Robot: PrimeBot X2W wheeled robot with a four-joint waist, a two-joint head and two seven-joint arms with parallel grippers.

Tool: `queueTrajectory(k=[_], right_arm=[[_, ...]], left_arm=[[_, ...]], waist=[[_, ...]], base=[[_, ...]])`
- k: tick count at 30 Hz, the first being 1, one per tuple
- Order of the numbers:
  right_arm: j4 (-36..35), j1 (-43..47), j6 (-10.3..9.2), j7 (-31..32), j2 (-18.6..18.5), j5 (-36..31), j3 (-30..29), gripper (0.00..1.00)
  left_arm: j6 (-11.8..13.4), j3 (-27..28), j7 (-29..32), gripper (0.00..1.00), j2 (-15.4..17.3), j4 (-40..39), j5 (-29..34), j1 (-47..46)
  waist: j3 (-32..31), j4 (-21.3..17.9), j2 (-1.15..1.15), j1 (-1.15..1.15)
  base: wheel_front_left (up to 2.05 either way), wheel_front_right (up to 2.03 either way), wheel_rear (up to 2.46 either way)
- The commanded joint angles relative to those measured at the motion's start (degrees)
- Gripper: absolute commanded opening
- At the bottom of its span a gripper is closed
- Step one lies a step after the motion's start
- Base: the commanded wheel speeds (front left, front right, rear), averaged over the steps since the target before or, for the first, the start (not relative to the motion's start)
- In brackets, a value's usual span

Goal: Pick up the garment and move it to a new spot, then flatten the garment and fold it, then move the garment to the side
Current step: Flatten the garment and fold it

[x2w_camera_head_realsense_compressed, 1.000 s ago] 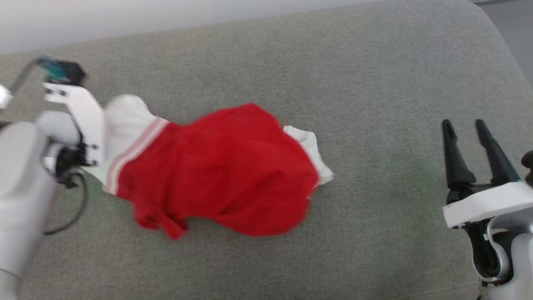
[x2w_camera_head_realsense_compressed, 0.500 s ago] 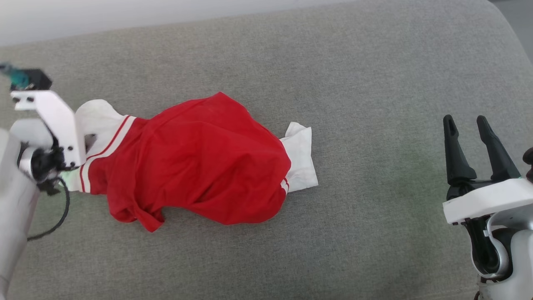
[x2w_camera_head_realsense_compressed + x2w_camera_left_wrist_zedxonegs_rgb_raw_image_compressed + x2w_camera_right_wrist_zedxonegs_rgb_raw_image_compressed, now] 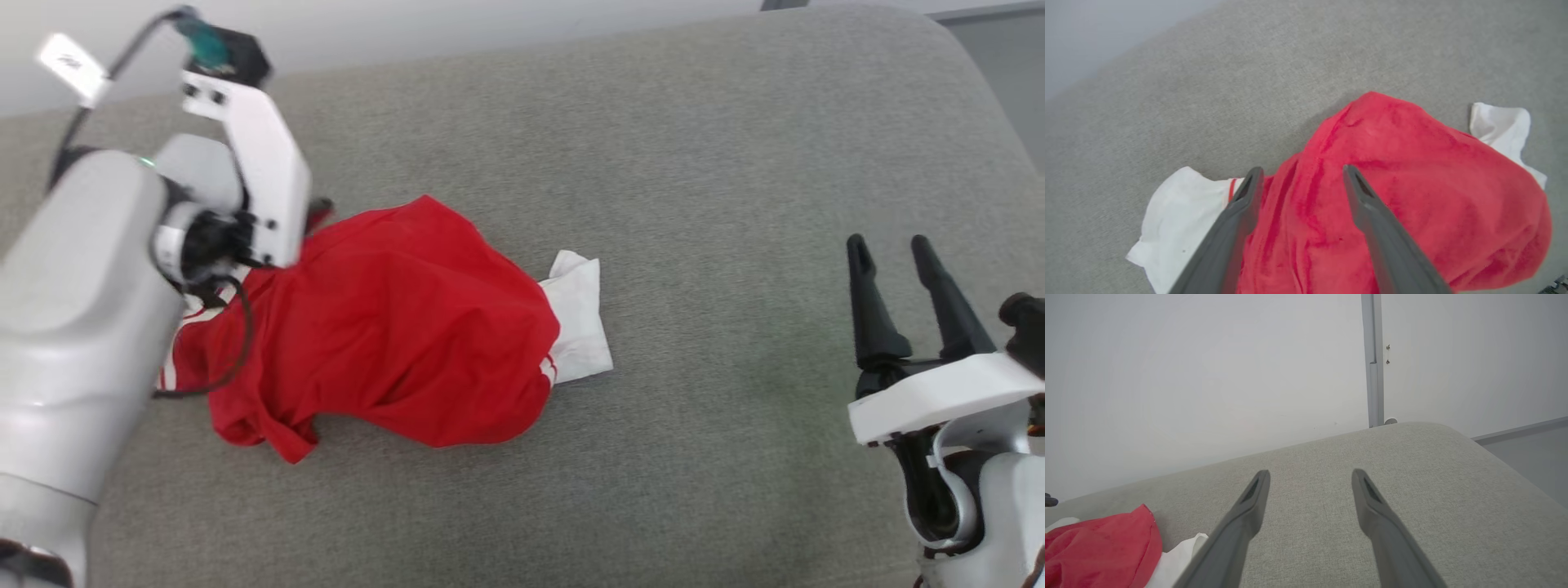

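The garment (image 3: 392, 327) lies crumpled on the grey cushion (image 3: 653, 147), a bright red heap with one white sleeve (image 3: 580, 327) sticking out to its right. In the left wrist view my left gripper (image 3: 1300, 173) hovers open above the garment's (image 3: 1412, 183) red cloth, and nothing is between its fingers. The other white sleeve (image 3: 1175, 212) lies beside the left finger. My left wrist (image 3: 245, 171) covers the garment's left end in the head view. Far to the right, my right gripper (image 3: 888, 243) stands open and empty over bare cushion.
The cushion's rounded right edge (image 3: 992, 98) drops off to a grey floor (image 3: 1012, 49). A pale wall (image 3: 1208, 375) with a vertical grey strip (image 3: 1374, 359) runs behind the cushion. Bare cushion lies between the garment and my right gripper.
My left gripper has opened and let go of the white sleeve, then lifted and swung up and right over the garment's left end. The garment has settled lower. The right arm has barely moved.
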Motion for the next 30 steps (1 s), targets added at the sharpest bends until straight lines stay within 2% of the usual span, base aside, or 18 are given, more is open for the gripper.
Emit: queueTrajectory(k=[1, 9, 13, 14, 15, 20, 25, 30], right_arm=[[0.3, -0.2, -0.02, -0.2, 0.2, 0.4, 0.4, 1.0], [1.4, 0.0, -0.02, -0.7, 0.8, 0.9, 1.9, 1.0], [2.0, -0.1, -0.02, -0.9, 1.0, 1.1, 2.3, 1.0], [2.1, -0.1, -0.02, -1.0, 1.0, 1.0, 2.4, 1.0], [2.3, -0.1, -0.02, -1.1, 1.0, 1.0, 2.4, 1.0], [2.6, 0.4, -0.02, -1.2, 0.7, 0.8, 1.9, 1.0], [2.3, 1.1, -0.02, -0.9, 0.4, 0.4, 0.8, 1.0], [1.5, 1.5, -0.02, -0.3, 0.2, 0.0, 0.0, 1.0]], left_arm=[[0.9, -1.3, 2.2, 1.0, -0.5, -1.3, 0.7, 1.6], [3.2, -4.8, 7.6, 1.0, 0.1, -1.3, 1.6, 5.7], [2.9, -5.1, 7.8, 1.0, 0.0, 0.1, 0.6, 7.3], [2.8, -4.9, 7.3, 0.53, 0.0, 0.4, 0.4, 7.4], [2.5, -4.6, 7.0, 0.0, -0.1, 0.8, -0.1, 7.5], [1.1, -3.7, 6.4, 0.0, -0.8, 0.5, -1.6, 7.1], [0.0, -3.8, 7.0, 0.0, 0.2, -4.6, -2.3, 7.5], [2.0, -3.6, 8.7, 0.0, 2.2, -15.1, -3.7, 11.3]], waist=[[-0.2, -1.0, 0.0, 0.0], [0.1, -3.6, 0.0, 0.0], [0.3, -4.3, 0.0, 0.0], [0.4, -4.3, 0.0, 0.0], [0.4, -4.3, 0.0, 0.0], [0.0, -3.5, 0.0, 0.0], [-0.6, -1.6, 0.0, 0.0], [-1.0, 0.6, 0.0, 0.0]], base=[[0.0, 0.0, 0.0], [0.0, 0.0, 0.0], [0.0, 0.0, 0.0], [0.0, 0.0, 0.0], [0.0, 0.0, 0.0], [0.0, 0.0, 0.0], [0.0, 0.0, 0.0], [0.0, 0.0, 0.0]])
